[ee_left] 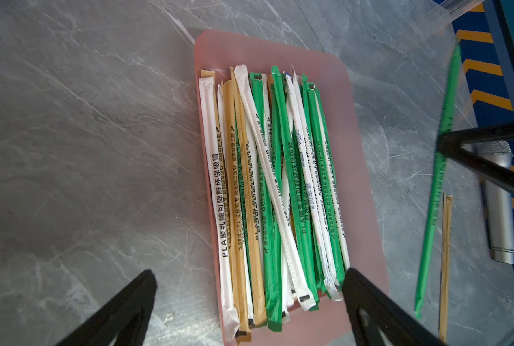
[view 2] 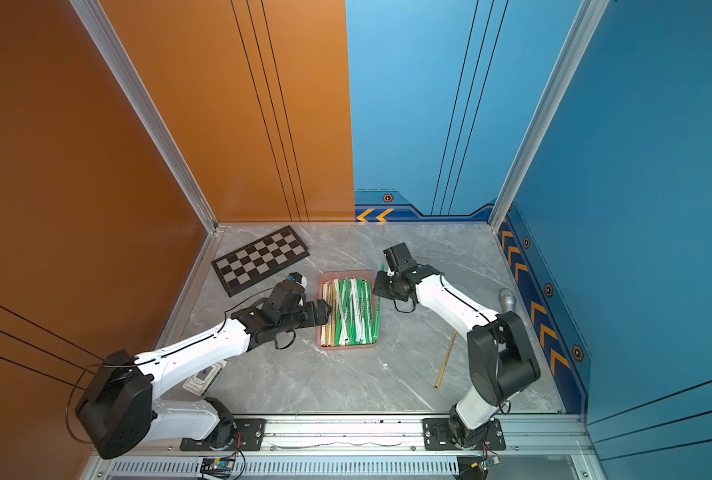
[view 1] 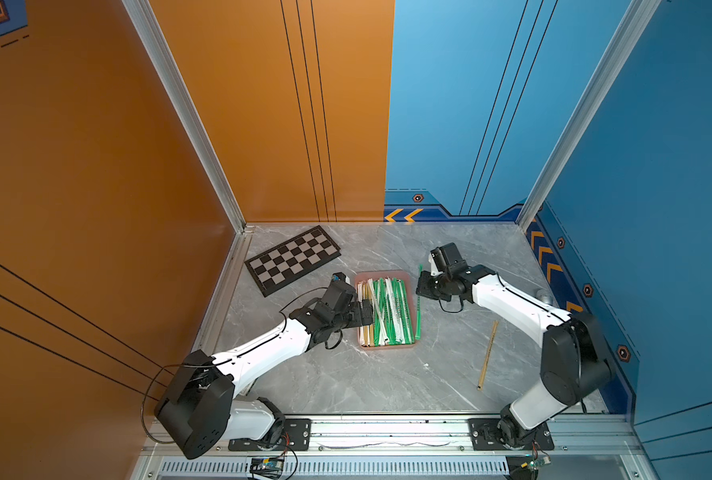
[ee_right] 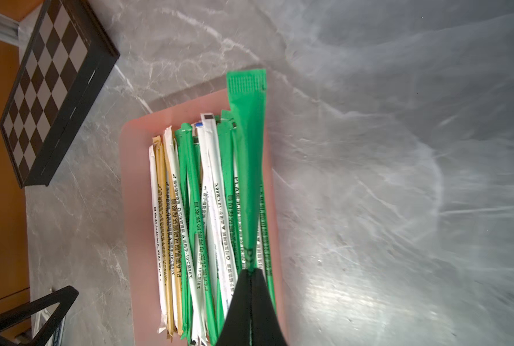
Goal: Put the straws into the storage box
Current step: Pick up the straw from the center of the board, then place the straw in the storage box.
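Straws (ee_left: 267, 179) lie lengthwise in your box (ee_left: 360, 149), so your right gripper (ee_right: 251, 271) pinches a green straw (ee_right: 248, 149) parallel along its edge, while your left gripper (ee_left: 249, 271) hovers wide open.

The straws (ee_left: 279, 179) have thin, crinkly wrappers. The storage box (ee_left: 351, 167) is smooth matt plastic. The table (ee_left: 84, 149) looks like stone.

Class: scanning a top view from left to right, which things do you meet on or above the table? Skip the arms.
chequered board → storage box → held green straw → tan straw → grey metal cylinder
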You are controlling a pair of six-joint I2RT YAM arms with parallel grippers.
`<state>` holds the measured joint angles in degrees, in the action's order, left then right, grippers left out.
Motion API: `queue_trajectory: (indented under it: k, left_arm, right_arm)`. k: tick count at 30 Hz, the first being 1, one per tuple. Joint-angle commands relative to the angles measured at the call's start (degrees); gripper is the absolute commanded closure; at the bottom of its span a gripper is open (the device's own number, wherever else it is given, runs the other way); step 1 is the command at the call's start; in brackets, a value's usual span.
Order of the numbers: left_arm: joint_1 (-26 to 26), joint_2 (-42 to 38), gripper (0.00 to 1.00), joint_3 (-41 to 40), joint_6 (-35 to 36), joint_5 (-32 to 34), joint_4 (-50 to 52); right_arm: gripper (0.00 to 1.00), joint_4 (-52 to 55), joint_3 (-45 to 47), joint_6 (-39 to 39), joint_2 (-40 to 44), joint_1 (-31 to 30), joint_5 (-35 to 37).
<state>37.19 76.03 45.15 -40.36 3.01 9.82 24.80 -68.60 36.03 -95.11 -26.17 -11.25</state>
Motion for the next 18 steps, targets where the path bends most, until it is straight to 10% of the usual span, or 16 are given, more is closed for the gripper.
queue_trajectory:
  k: [1,18]
  left_arm:
    - [0.07,-1.12,0.01,-1.01,-0.49,0.34,-0.42]
    - [-0.32,-2.71,0.01,-2.38,-0.42,0.71,-0.16]
  right_arm:
    - [0.95,-2.34,-3.99,-1.23,-3.58,-1.05,-4.47]
    - [0.6,3.2,-0.34,-3.6,1.69,0.61,3.79]
